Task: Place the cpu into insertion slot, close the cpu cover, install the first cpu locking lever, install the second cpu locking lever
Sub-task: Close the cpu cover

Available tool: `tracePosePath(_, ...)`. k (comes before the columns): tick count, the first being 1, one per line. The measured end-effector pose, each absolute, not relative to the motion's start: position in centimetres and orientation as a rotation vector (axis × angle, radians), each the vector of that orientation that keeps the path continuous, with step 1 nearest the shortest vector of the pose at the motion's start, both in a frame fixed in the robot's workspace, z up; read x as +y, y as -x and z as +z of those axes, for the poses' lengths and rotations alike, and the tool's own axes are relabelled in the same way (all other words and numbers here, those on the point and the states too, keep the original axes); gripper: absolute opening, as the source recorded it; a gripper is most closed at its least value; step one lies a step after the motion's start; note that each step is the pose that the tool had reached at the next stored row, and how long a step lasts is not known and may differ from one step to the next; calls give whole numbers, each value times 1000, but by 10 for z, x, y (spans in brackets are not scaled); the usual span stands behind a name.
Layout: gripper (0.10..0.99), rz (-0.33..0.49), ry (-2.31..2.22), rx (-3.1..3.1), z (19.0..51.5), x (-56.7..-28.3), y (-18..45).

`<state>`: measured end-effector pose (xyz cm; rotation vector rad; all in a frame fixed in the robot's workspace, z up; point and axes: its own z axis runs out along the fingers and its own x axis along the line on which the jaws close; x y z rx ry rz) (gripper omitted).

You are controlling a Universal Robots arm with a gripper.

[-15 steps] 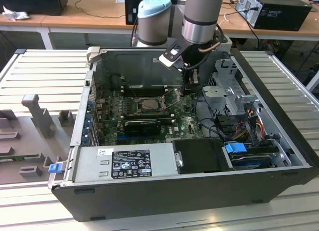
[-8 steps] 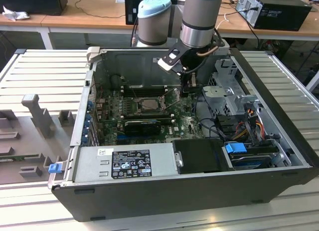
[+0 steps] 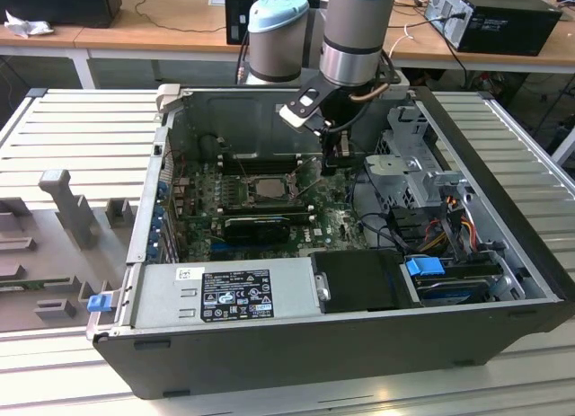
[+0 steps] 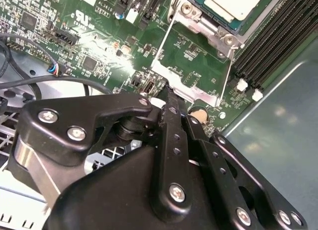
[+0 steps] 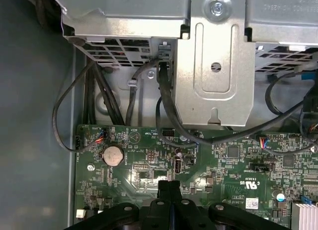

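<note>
One black two-finger gripper (image 5: 168, 186) on the arm, reaching into the open dark-grey computer case (image 3: 503, 254). Its fingers are pressed together with nothing seen between them (both wrist views agree). The tip hangs low over the green motherboard (image 5: 223, 163), near a round silver coin battery (image 5: 113, 154) and below a silver sheet-metal drive cage (image 5: 213, 66).

One small flat square cpu (image 4: 229, 1) with a pale metal top, seated in the square metal-rimmed insertion slot (image 4: 206, 26).

One thin dull-grey metal cpu cover (image 4: 184, 86), a frame with a large square window. It is swung open away from the slot, and green board shows through the window. Its outer edge lies just beside the gripper tip (touching or not, cannot tell).

Several long black memory slots (image 4: 278, 36) run alongside the insertion slot.
</note>
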<state>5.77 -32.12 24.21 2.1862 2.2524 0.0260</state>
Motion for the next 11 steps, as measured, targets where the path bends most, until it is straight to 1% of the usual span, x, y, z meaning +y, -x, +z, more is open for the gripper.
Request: tracePosePath(11, 106, 26, -2186, 2252, 242, -321, -55)
